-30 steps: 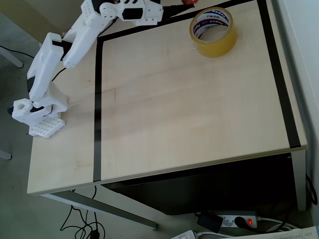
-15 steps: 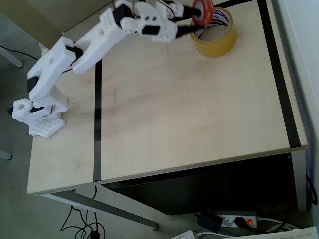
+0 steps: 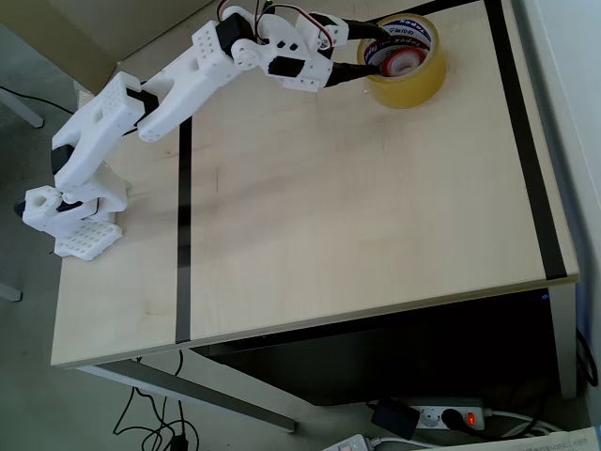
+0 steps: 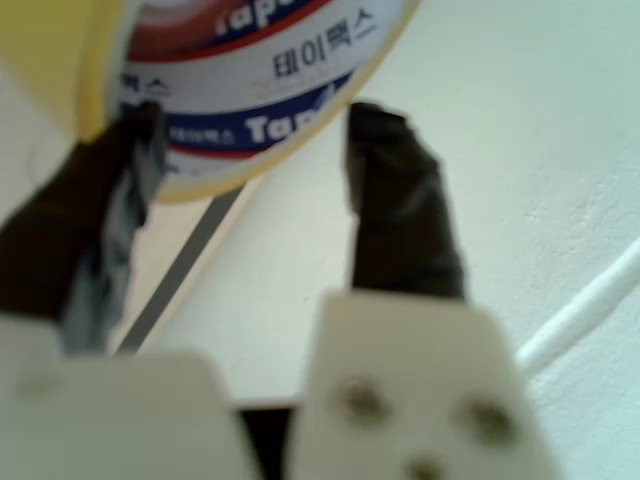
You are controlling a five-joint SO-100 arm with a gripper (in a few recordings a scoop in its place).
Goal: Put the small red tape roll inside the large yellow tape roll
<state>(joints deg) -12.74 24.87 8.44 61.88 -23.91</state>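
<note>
My gripper [image 3: 380,52] spread wide and empty at the large yellow tape roll [image 3: 418,83], small red tape roll [image 3: 402,64] lying inside its core, table's [image 3: 357,207] one o'clock corner

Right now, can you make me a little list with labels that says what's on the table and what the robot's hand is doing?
Table: light wood top with black tape lines
Large yellow tape roll: lying flat near the far edge
Small red tape roll: inside the yellow roll's hole, partly hidden
Hand: at the yellow roll's rim, fingers apart, nothing between them in the wrist view
Arm: white, reaching across from the left edge in the overhead view
</note>
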